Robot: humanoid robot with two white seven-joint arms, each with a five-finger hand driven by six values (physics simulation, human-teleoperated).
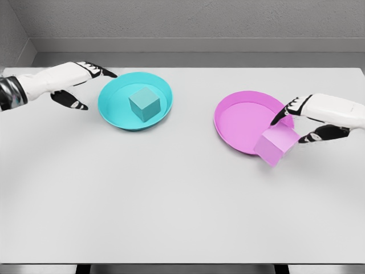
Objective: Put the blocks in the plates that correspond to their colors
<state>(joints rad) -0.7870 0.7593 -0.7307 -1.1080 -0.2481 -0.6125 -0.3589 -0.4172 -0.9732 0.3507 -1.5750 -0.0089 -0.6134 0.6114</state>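
A teal block [144, 104] lies inside the teal plate [112, 104] at the table's back left. My left hand [85, 85] hovers just left of that plate, fingers spread and holding nothing. A pink block [275, 145] is held tilted in my right hand over the front right rim of the pink plate [239, 120], partly over the table. My right hand [296, 121] is right beside the pink block, its fingertips [279, 119] near the block's upper edge, fingers and thumb gripping it.
The white table [171, 200] stretches wide in front of both plates. A grey wall runs along the back edge.
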